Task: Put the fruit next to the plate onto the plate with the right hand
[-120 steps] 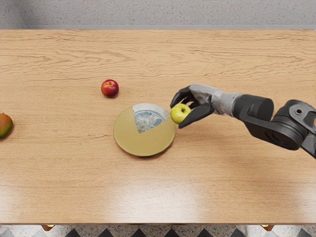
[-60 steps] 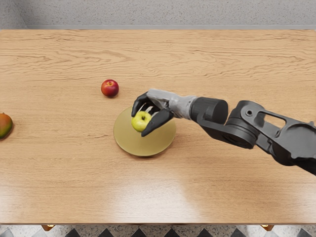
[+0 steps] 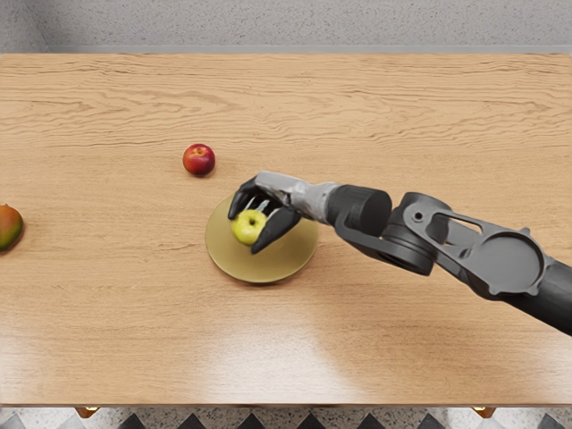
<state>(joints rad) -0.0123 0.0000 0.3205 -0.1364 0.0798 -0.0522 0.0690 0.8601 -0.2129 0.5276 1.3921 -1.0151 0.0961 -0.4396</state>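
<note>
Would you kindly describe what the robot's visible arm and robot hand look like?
Only the right arm shows: chunky, dark grey, rounded links joined by cylindrical joints, one with a flat round cap. The right robot hand has a light grey back and wrist cuff, with black fingers. No cables or markings are visible.

Apples: two, one green apple (image 3: 248,226) and one red apple (image 3: 198,159).
Other fruit: one orange-green fruit (image 3: 8,226), cut off by the left edge; I cannot tell its kind.
Fruit in all: three.
Plates: one plate (image 3: 268,261).
Tables: one table (image 3: 286,340).
My hands in view: one, my right hand (image 3: 261,211).
My arms in view: one, my right arm (image 3: 429,243).
</note>
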